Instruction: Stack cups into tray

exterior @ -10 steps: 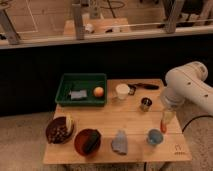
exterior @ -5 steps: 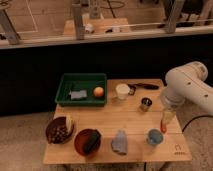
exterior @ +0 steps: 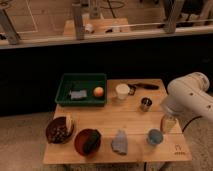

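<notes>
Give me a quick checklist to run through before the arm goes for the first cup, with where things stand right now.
1. Gripper hangs empty near the light blue cup: ok.
2. Its jaws stand open: ok.
3. Light blue cup, steel cup and white cup each stand apart on the table: ok.
4. Tray free of clutter: not ok, an orange and a grey-blue item lie in it.
5. Steel cup empty inside: cannot tell.

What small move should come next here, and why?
Probably shift the open gripper toward the light blue plastic cup beside it: that cup is nearest, stands on the wooden table, and the dark green rectangular tray holds no cup yet.
</notes>
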Controlling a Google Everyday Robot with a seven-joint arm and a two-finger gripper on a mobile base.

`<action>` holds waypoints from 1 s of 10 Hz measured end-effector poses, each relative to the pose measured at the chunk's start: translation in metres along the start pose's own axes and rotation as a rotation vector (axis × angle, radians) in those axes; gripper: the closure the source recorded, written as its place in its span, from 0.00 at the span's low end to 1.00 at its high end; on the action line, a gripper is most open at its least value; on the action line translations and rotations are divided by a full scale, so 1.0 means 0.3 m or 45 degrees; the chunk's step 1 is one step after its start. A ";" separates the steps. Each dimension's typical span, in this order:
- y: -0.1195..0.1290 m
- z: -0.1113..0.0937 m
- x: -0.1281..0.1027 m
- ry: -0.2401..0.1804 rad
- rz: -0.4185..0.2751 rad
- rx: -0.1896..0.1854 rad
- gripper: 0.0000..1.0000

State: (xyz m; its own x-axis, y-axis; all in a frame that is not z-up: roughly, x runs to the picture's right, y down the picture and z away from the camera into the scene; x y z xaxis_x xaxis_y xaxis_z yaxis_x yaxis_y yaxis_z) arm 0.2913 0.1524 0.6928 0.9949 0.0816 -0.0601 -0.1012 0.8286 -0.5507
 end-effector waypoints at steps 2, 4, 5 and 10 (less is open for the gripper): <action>0.027 0.054 0.000 -0.022 0.022 -0.032 0.20; 0.035 0.116 0.002 -0.040 0.040 -0.067 0.20; 0.034 0.152 -0.005 -0.051 0.043 -0.088 0.20; 0.036 0.293 -0.016 -0.098 0.074 -0.167 0.20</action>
State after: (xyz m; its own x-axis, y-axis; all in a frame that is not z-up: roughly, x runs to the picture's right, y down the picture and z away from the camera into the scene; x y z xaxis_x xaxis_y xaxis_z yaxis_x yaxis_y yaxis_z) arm 0.2860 0.2097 0.7602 0.9842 0.1736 -0.0337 -0.1532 0.7424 -0.6522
